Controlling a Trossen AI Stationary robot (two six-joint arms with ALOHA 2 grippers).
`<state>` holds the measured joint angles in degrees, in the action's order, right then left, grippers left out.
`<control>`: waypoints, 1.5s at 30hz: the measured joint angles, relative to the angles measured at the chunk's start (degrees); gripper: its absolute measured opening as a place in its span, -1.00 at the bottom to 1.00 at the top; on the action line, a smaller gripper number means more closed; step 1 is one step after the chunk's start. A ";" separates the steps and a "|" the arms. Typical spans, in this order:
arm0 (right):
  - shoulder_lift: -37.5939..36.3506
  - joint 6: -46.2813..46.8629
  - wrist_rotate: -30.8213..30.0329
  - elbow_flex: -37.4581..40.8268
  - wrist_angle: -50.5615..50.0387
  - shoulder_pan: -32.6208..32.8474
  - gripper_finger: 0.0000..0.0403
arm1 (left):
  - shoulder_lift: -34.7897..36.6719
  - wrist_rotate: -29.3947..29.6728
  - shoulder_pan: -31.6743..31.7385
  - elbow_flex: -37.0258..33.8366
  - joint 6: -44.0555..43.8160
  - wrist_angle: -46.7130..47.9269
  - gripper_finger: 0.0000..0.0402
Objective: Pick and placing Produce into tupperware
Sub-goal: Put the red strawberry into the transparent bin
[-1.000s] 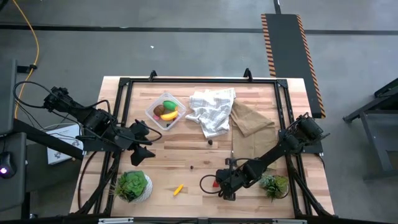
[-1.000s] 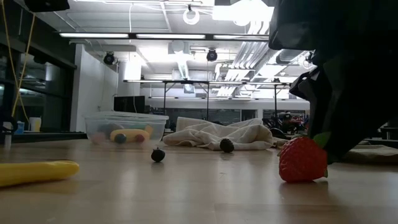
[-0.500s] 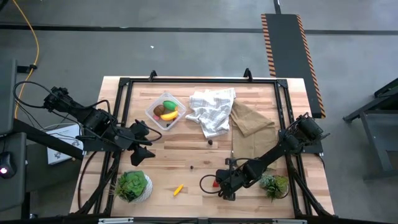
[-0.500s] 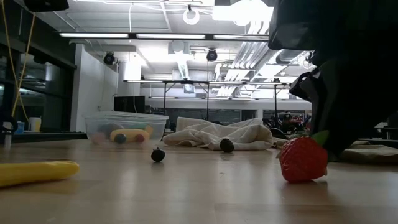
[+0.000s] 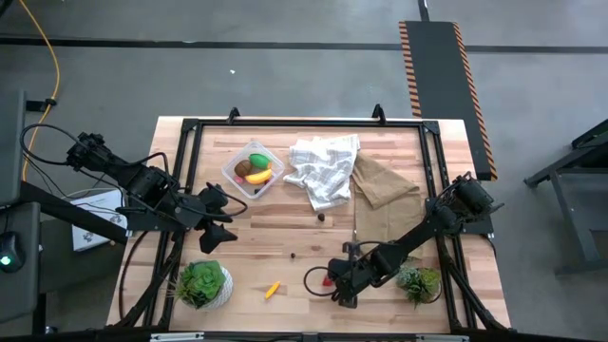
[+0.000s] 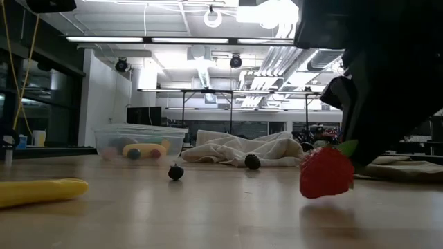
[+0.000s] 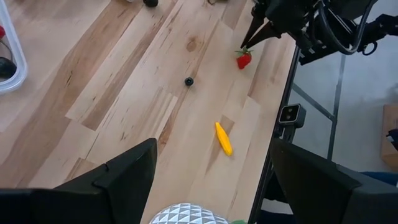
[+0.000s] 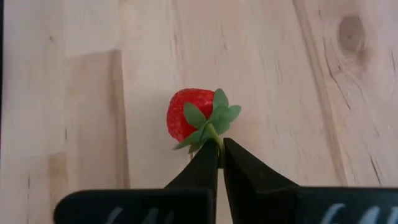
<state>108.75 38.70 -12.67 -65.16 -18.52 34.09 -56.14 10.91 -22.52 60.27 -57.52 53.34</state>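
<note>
Pale wooden planks make up the tabletop [image 5: 285,237], framed by a black rail, with grey floor all round and bright ceiling lights in the hall beyond. My right gripper [image 8: 216,163] is low at the near side, right of centre, and its fingers [image 8: 202,169] are pressed almost together on the green leafy cap of the strawberry [image 8: 186,114]. That strawberry is red and dimpled, with a small spray of green leaves on top; in the low view it hangs just clear of the wood with its own shadow under it [image 6: 327,172]. My left gripper [image 5: 220,220] waits over the left part of the tabletop with its fingers spread wide and nothing between them.

Far left of centre stands the tupperware [image 5: 235,161], clear, shallow and round-cornered, already holding a green oval piece [image 5: 257,161], a yellow banana-like piece [image 5: 260,175] and a brown ball [image 5: 243,168]. Another yellow piece [image 5: 273,289] lies near the front edge, left of the strawberry. Two tiny dark berries rest on the bare wood, one [image 5: 293,255] near the middle and one [image 5: 321,216] just beside the white checked cloth [image 5: 323,169]. A tan cloth [image 5: 385,185] lies to the right of it. Leafy potted plants stand at the near left [image 5: 202,282] and near right [image 5: 419,282].
</note>
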 joint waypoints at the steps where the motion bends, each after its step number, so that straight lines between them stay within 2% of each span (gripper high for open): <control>1: 0.00 -0.03 -0.35 -0.15 -0.01 0.00 -0.99 | 0.00 -0.12 0.00 0.00 -0.01 -0.04 0.51; 15: 0.00 -0.63 -3.12 -4.66 -0.18 -3.18 -1.00 | 0.00 -2.78 -0.01 0.00 -0.02 -0.83 0.51; 22: 0.00 -6.69 -5.91 -12.04 -0.47 -7.37 -1.00 | 0.00 -2.79 0.00 0.00 0.64 -0.87 0.51; 37: 0.00 -16.17 -6.64 -26.32 -3.28 -16.11 -1.00 | 0.00 -3.07 0.00 0.00 0.22 -0.85 0.51; 42: 0.00 -16.73 -6.59 -28.80 -5.52 -17.57 -1.00 | 0.00 -0.64 0.00 0.00 0.55 -0.90 0.51; 45: 0.00 -17.20 -6.49 -30.06 -6.89 -18.14 -1.00 | 0.04 1.76 0.00 0.00 5.11 -1.13 0.51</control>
<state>108.75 21.50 -19.16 -95.22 -25.41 15.94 -56.10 12.67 -22.52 60.27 -52.40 52.21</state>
